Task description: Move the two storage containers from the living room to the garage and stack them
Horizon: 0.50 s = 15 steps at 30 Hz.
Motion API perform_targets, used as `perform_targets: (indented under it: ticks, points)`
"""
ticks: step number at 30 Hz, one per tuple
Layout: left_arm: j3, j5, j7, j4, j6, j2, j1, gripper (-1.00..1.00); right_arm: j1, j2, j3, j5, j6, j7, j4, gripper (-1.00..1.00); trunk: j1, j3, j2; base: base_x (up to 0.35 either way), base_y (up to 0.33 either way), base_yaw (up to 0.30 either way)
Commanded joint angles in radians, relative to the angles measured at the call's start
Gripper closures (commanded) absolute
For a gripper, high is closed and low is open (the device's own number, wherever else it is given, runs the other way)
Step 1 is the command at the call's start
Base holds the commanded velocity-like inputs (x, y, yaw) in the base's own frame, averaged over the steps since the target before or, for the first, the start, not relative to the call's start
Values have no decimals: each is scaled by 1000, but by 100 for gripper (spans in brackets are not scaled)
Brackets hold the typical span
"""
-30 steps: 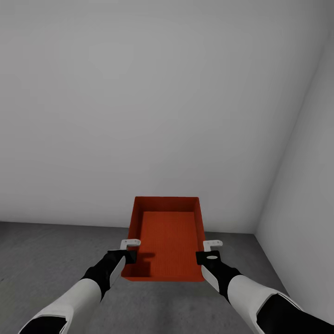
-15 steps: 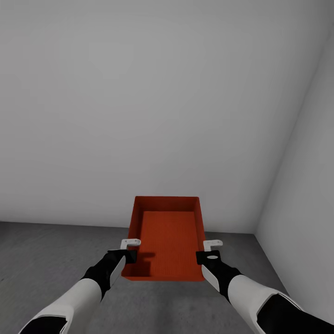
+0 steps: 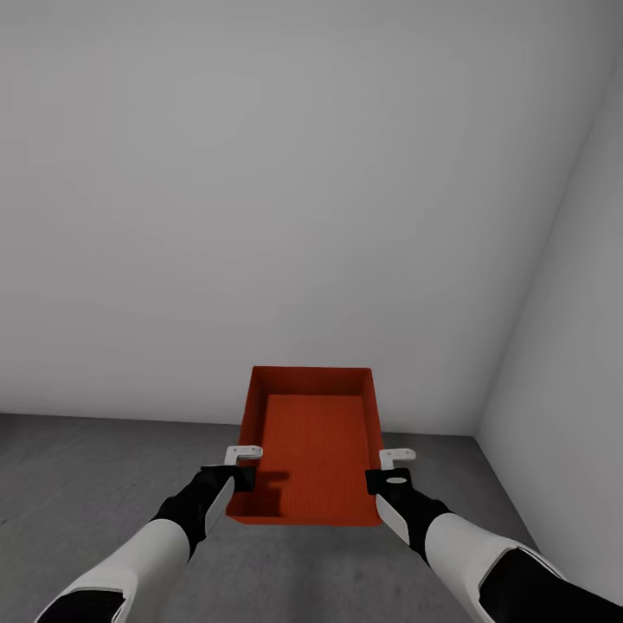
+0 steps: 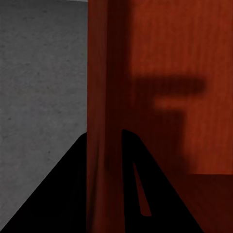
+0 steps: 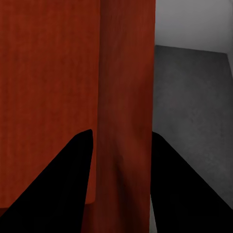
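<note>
The storage container [image 3: 313,450] spans the gap between my left hand [image 3: 242,467] and my right hand [image 3: 388,469], its long walls clamped in each, so neither can cross to the other side. Below it the floor [image 3: 95,467] lies bare, open on my left. Ahead the white wall [image 3: 285,190] closes the way, and a side wall [image 3: 562,346] crowds my right.

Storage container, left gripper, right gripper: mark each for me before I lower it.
storage container [image 3: 316,450]: head view, on its textured bottom.
left gripper [image 4: 104,160]: left wrist view, on the wall between the fingers.
right gripper [image 5: 121,160]: right wrist view, on the clamped wall.
</note>
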Motion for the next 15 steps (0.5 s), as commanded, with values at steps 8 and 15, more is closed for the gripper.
perform_targets:
  ticks: [8, 15]
  points:
    - [-3, 18, 8, 3, 7, -5, 0, 100, -2, 0, -13, 29, 7, -22, -4, 100, 31, -27, -58, 0, 0, 0]
    - [-3, 18, 8, 3, 8, -5, 0, 100, -2, 3, -14, 28, 7, -21, -4, 100, 58, -53, -107, 0, 0, 0]
